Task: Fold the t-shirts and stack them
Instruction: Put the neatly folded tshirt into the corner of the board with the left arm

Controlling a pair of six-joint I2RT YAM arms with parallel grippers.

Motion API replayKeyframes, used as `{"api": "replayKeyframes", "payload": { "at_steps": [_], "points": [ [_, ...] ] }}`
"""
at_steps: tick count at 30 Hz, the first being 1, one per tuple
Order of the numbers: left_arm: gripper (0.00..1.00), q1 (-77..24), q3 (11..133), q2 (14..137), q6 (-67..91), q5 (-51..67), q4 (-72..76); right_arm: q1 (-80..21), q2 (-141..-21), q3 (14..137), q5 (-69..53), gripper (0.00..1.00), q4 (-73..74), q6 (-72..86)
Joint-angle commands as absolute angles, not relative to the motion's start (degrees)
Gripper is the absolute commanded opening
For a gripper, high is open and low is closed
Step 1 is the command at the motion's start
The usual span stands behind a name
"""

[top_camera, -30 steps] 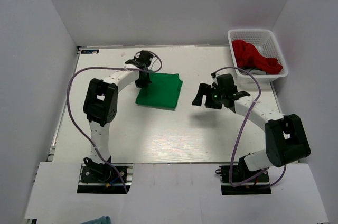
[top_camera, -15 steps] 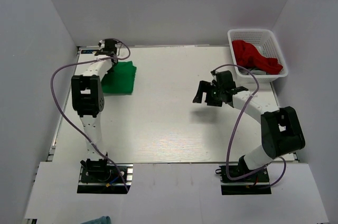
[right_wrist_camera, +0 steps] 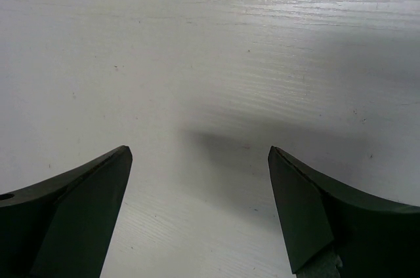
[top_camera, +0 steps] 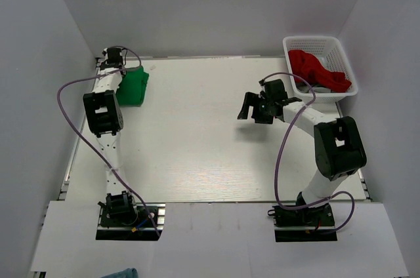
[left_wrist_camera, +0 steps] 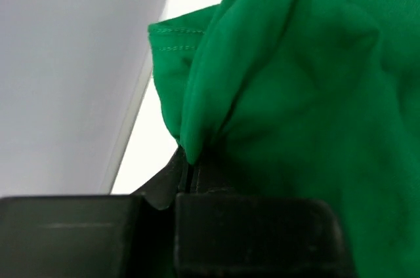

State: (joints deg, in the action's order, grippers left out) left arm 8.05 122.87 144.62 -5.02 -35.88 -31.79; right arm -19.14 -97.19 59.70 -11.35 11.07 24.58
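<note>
Pincer (left arm stretched far) clamps green t-shirt.

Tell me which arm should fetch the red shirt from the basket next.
Right. The right end effector is open and empty, hovering near the basket holding the red shirt. The left end effector is shut on the green shirt at the far-left corner.

A white plastic basket with latticed walls stands at the far right corner of the white counter. Plain pale walls close the counter on the left, the far and the right side. At the near left edge, below the counter, a small piece of teal cloth shows.
</note>
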Motion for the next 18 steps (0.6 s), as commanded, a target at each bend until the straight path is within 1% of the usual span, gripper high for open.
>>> {"api": "replayKeyframes", "payload": {
  "at_steps": [1, 2, 3, 4, 6, 7, 11, 14, 15, 17, 18],
  "points": [
    [0.0, 9.4, 126.1, 142.2, -6.2, -34.0, -29.6, -18.9, -96.9, 62.1, -12.2, 0.9, 11.3, 23.6],
    [0.01, 9.4, 126.7, 141.7, -6.2, -34.0, -28.8, -19.1, -96.8, 62.0, -12.0, 0.9, 11.2, 23.8],
    [0.14, 9.4, 126.7, 141.7, -6.2, -34.0, -28.8, -18.9, -96.6, 61.8, -11.6, 0.9, 11.0, 24.2],
    [0.46, 9.4, 127.3, 141.2, -8.2, -34.0, -27.7, -18.9, -96.3, 61.3, -11.3, 0.9, 11.0, 24.1],
    [0.91, 9.4, 127.9, 139.9, -10.1, -34.5, -26.0, -19.0, -95.6, 60.6, -10.7, 0.9, 10.6, 23.7],
    [1.0, 9.4, 127.9, 139.2, -10.8, -34.5, -25.3, -18.8, -95.0, 59.9, -10.9, 0.9, 10.5, 23.6],
    [1.0, 8.2, 126.7, 133.7, -10.1, -33.1, -25.8, -19.1, -93.1, 58.8, -11.2, 0.9, 9.7, 24.0],
    [1.0, 7.6, 124.0, 127.2, -6.9, -32.6, -28.3, -19.1, -90.4, 57.7, -12.3, 0.9, 8.6, 24.5],
    [1.0, 7.6, 122.4, 123.3, -5.8, -32.6, -29.0, -19.2, -88.6, 55.9, -13.2, 0.9, 8.4, 24.8],
    [1.0, 5.8, 120.6, 119.0, -2.6, -29.7, -32.4, -19.2, -85.7, 54.2, -13.4, 0.9, 6.9, 25.3],
    [1.0, 5.3, 118.3, 116.8, -0.5, -28.0, -34.0, -19.2, -83.5, 51.3, -13.8, 0.9, 5.7, 25.5]
  ]
}}
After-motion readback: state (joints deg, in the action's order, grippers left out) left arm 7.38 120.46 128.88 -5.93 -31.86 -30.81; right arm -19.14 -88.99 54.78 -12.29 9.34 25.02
